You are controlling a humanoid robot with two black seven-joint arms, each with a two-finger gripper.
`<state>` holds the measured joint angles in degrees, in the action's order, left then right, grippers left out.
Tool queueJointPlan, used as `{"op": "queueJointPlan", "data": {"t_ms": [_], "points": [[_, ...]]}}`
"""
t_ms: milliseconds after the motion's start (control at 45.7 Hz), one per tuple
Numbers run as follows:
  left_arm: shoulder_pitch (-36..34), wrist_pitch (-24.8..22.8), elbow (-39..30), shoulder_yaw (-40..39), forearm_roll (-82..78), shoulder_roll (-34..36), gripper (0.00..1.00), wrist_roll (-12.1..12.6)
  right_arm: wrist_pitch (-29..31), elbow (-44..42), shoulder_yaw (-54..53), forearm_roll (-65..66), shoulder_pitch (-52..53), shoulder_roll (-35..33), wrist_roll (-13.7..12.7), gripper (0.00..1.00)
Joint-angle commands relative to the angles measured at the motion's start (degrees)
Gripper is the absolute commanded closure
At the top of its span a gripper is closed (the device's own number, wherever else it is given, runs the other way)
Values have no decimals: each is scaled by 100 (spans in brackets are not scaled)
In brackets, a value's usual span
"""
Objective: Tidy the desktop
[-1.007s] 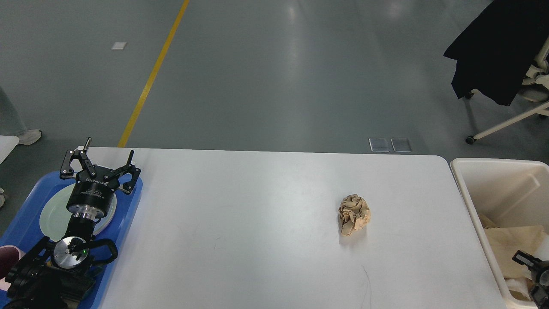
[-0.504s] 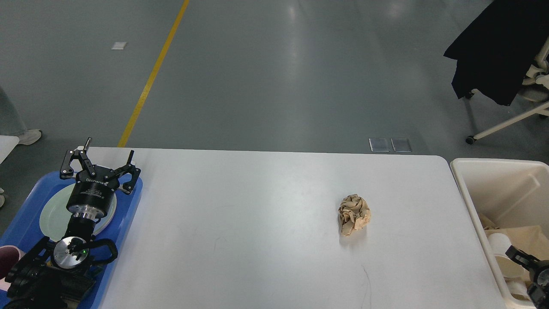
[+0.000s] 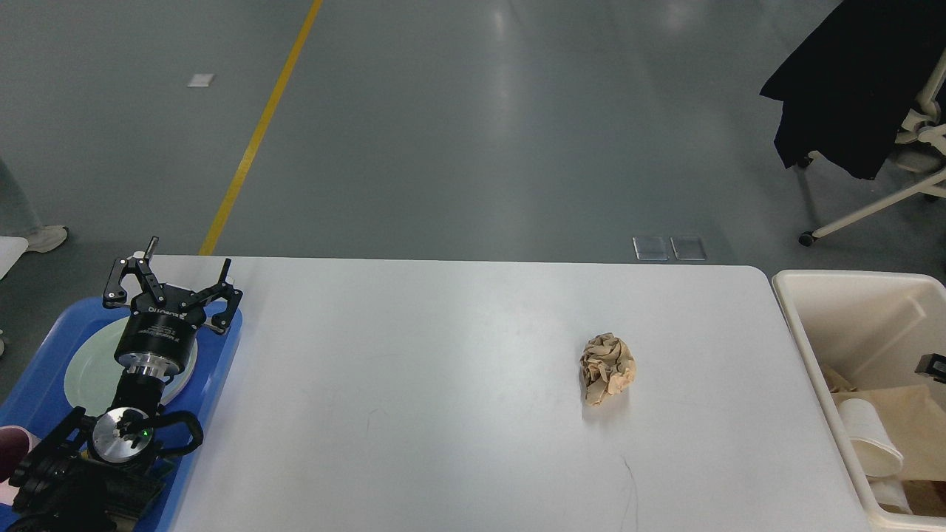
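The white desktop (image 3: 443,384) fills the middle of the head view. A crumpled brown paper ball (image 3: 607,367) lies on it, right of centre. My left gripper (image 3: 181,272) is open and empty, held over the far end of the blue tray (image 3: 222,369), far from the ball. Of my right gripper (image 3: 933,367) only a small black part shows at the right edge, over the cream bin (image 3: 805,332). Its fingers cannot be made out.
The blue tray holds a pale green plate (image 3: 89,373), and a dark pink cup (image 3: 10,447) shows at its near left. The bin holds brown paper (image 3: 924,428) and a white paper cup (image 3: 868,436). An office chair with a black coat (image 3: 857,89) stands on the floor at the far right.
My right gripper has risen out of the bin toward the right edge, nearly out of view. A white paper cup now lies uncovered in the bin. The left arm has not moved.
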<state>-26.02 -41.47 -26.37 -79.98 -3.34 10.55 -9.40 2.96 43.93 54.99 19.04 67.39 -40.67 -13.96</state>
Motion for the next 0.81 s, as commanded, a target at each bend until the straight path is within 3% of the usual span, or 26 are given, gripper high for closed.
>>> {"op": "queueJointPlan", "data": {"t_ms": [0,109,241,307,547,679,788], "points": [[1,-1,0,0,0,0,4,0,362,1361,1100,109,1687,85,-28,0],[1,-1,0,9,0,0,4,0,1188,2153,1794,100,2952,489,-45,0],[1,-1,0,0,0,0,4,0,2866,2461,2182,74,4096,1271,-45,0],[1,-1,0,0,0,0,4,0,3395,2795,2156,56,4641,1474,-28,0],[10,7,9,0,0,0,3,0,3230,4964,2050,-514,6477,1711,-2,0],[10,7,0,0,0,0,3,0,2834,5502,2077,-1085,6945,2316,86,1],[10,7,9,-9,0,0,4,0,2789,5607,2068,-1359,7164,2959,586,2]]}}
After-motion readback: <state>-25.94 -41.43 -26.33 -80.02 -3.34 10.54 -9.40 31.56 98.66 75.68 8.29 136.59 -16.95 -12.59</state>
